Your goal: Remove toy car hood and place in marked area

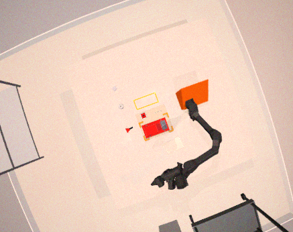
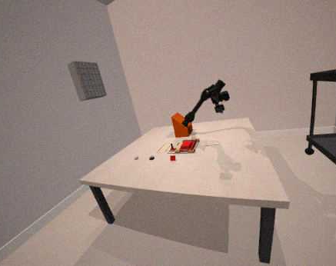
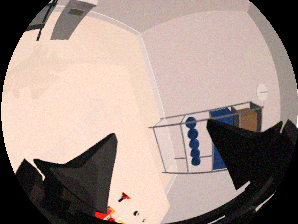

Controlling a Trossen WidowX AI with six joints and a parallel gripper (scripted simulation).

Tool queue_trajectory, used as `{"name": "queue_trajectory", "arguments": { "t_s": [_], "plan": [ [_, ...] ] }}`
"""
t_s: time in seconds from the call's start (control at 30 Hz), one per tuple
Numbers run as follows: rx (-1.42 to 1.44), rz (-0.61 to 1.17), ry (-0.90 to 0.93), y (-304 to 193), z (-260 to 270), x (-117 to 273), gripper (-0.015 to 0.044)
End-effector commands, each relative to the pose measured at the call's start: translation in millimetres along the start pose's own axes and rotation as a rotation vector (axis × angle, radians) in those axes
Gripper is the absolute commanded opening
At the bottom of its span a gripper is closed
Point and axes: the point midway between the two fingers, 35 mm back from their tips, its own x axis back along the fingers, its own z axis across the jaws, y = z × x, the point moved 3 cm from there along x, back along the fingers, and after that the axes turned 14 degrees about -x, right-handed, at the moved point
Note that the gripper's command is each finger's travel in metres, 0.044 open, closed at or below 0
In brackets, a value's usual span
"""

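The toy car [image 1: 150, 130] [image 2: 187, 144] is red with a grey window part [image 1: 163, 125] and sits between orange corner pieces on a pale board. The hood cannot be told apart from the red body at this size. The marked area, a yellow outline [image 1: 144, 96] [image 2: 161, 148], lies on the table beside the board, with nothing in it. My gripper [image 1: 162, 185] [image 2: 223, 103] [image 3: 164, 131] is open and empty, high above the table and well away from the car. A corner of the car's red and orange shows at the wrist view's bottom edge.
An orange wedge block [image 1: 195, 94] [image 2: 179, 128] stands at the arm's base. A small red block [image 1: 143, 115] is on the board. A red piece with a dark stem [image 1: 127, 130] [image 3: 124, 197] and two small round or pale items [image 1: 121, 106] [image 1: 114, 88] lie beside the board.
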Motion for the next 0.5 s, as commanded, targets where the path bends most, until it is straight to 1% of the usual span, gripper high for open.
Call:
{"name": "queue_trajectory", "arguments": {
  "t_s": [0.0,0.23,0.33,0.47],
  "plan": [
    [-0.117,0.172,0.042,-57,-1,-19,0.044],
    [-0.394,0.461,0.159,-150,8,-35,0.044],
    [-0.537,0.59,0.202,-189,14,-34,0.044],
    [-0.773,0.783,0.252,-245,25,-23,0.044]
  ]
}}
